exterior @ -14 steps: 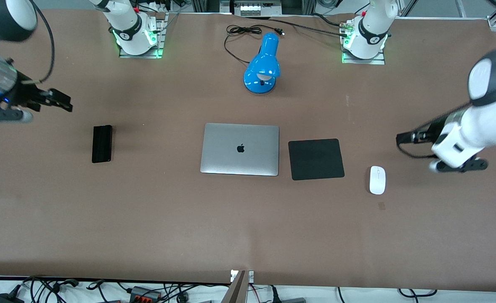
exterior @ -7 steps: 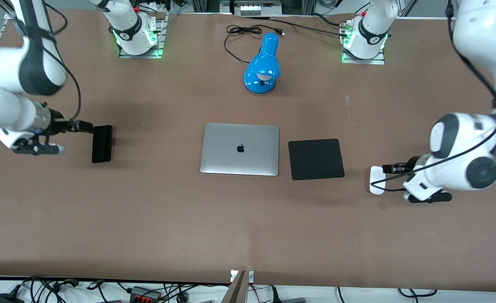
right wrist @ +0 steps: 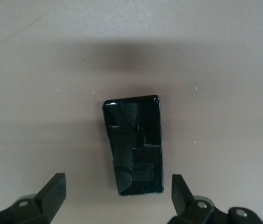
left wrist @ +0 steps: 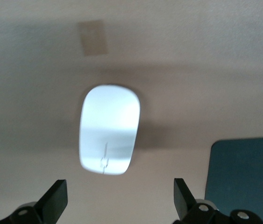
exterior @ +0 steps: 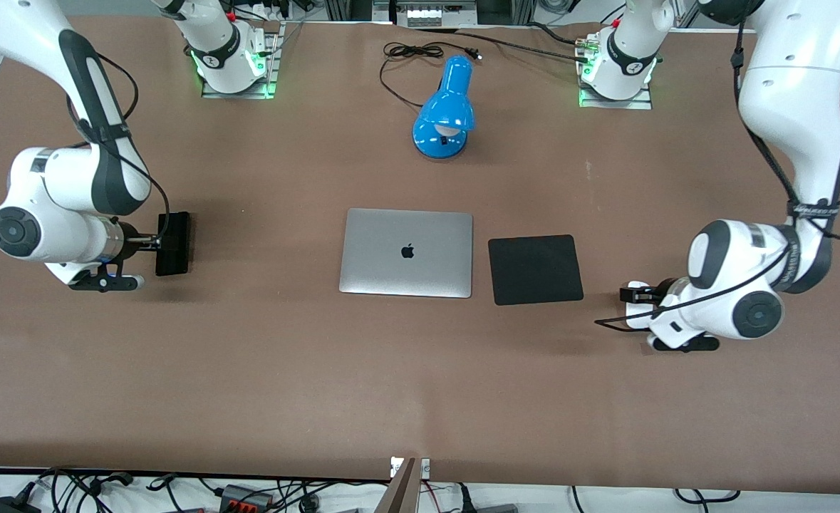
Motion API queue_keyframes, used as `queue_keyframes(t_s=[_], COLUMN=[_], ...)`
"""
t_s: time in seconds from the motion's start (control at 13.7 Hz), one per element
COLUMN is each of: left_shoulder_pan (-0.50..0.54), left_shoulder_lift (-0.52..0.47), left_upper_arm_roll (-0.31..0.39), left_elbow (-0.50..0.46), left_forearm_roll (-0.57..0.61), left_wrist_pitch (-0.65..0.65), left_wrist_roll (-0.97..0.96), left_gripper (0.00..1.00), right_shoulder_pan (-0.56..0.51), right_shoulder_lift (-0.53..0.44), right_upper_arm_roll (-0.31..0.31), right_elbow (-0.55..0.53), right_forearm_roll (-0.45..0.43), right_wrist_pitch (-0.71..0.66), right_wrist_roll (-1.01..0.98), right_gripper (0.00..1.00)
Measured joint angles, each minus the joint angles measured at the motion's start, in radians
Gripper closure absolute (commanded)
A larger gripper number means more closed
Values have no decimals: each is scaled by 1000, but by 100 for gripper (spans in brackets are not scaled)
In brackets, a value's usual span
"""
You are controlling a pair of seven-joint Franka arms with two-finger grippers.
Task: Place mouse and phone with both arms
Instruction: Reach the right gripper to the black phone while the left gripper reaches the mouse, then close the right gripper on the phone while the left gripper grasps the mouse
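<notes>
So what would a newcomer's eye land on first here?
Probably both arms down at once, one at each end of the table. The right gripper hangs open over the black phone, and the left gripper hangs open over the white mouse. Between them lie the silver laptop and the blue lamp, farther from the camera.

The left gripper (exterior: 633, 296) hid part of the mouse (exterior: 632, 316) in the front view; the black mat (left wrist: 243, 179) was cropped beside it.

Robotics lab, bolted arm bases (exterior: 233, 68), cable clutter (exterior: 249, 493) along table edge
</notes>
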Motion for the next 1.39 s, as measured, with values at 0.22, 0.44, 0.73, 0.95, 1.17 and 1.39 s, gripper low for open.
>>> queue_keyframes(t_s=[0.22,0.44,0.73,0.95,1.17,1.39], left_shoulder_pan=[-4,-2,5,4,4,5], left_shoulder_lift=[24,27,54,61,66,77], left_upper_arm_roll=[0,5,11,11,11,11], left_elbow=[0,2,2,2,2,2], left_forearm_roll=[26,30,44,44,44,44], left_wrist_pitch=[40,42,63,67,67,72], left_wrist_roll=[8,24,61,63,64,65], left_gripper=[0,0,0,0,0,0], right_shoulder_pan=[-25,-29,-32,-45,-48,-48], right_shoulder_lift=[39,51,52,57,60,69], right_upper_arm_roll=[-1,-1,-1,-1,-1,-1], right_elbow=[-25,-73,-111,-118,-124,-129], right_forearm_roll=[0,0,0,0,1,1], right_wrist_pitch=[75,153,173,174,173,173], right_wrist_roll=[-59,-71,-72,-72,-72,-71], right_gripper=[0,0,0,0,0,0])
